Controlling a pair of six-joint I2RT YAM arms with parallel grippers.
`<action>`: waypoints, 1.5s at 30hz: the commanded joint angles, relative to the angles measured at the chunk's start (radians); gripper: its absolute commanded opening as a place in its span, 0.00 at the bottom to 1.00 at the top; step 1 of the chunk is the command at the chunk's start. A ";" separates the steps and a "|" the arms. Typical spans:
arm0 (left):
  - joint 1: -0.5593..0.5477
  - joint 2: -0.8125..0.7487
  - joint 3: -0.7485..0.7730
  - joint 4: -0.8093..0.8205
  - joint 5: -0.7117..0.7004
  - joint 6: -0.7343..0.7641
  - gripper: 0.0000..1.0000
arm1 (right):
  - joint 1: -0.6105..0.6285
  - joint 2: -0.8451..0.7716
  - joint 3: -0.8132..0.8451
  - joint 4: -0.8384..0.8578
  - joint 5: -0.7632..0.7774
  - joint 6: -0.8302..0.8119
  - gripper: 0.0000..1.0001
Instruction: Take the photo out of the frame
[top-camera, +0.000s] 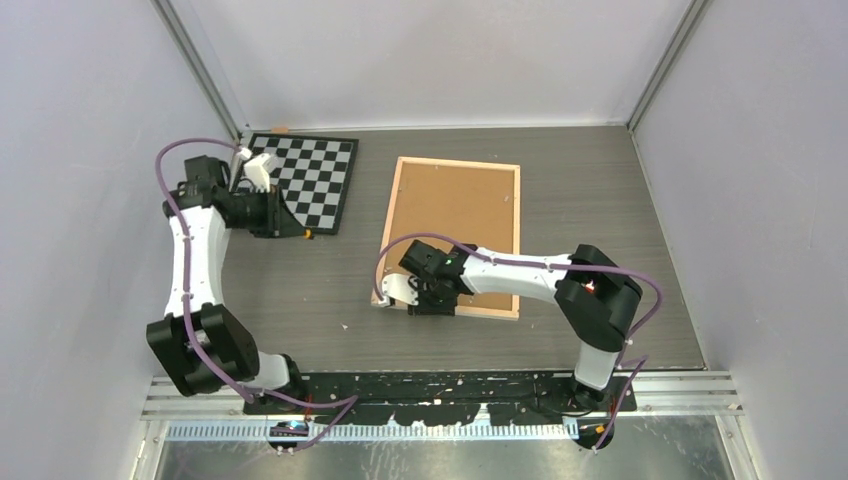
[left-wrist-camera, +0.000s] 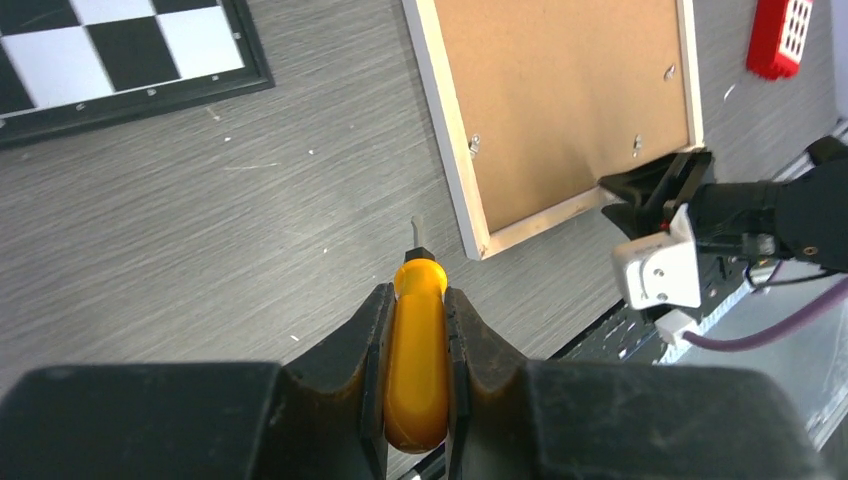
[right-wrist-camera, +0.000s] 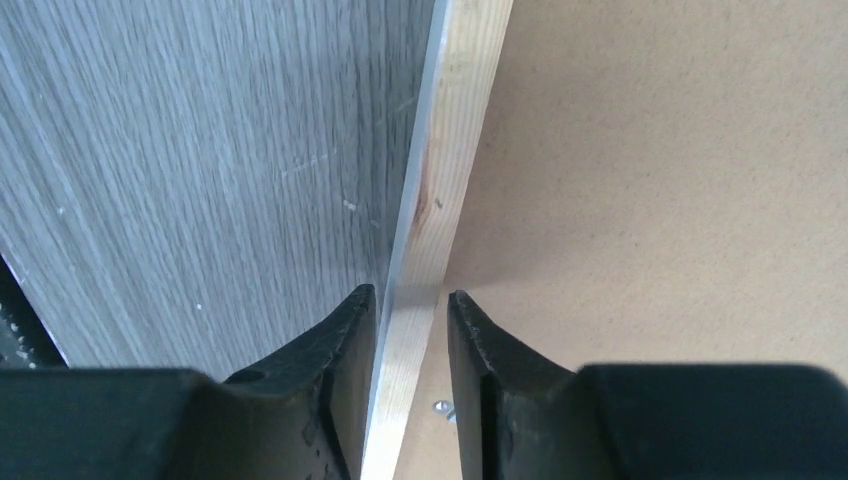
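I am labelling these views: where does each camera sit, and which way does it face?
Top: above and behind the arms, looking down on the table; both arms show.
Left wrist: on the left gripper, facing the table; its fingers clamp a screwdriver.
Right wrist: on the right gripper, close over the frame's rim; its fingers straddle it.
Shared: top and left wrist both show frame, checkerboard, right gripper.

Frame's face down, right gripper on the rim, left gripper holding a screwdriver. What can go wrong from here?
1. The right gripper straddles one thin rim of the frame near its corner. A pull there may drag or tip the whole frame rather than free the fibreboard back.
2. The left gripper pinches the screwdriver by its smooth handle. Prying at the small metal tabs could slip and gouge that back.
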 joint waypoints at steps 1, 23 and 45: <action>-0.104 0.044 0.075 -0.007 -0.053 0.047 0.00 | -0.028 -0.113 0.011 -0.049 0.033 0.040 0.49; -0.647 0.198 0.164 0.056 -0.433 0.224 0.00 | -0.768 -0.287 -0.001 -0.015 -0.136 0.690 1.00; -0.899 0.408 0.199 0.207 -0.646 0.230 0.00 | -0.842 0.035 0.036 0.008 -0.145 0.934 0.59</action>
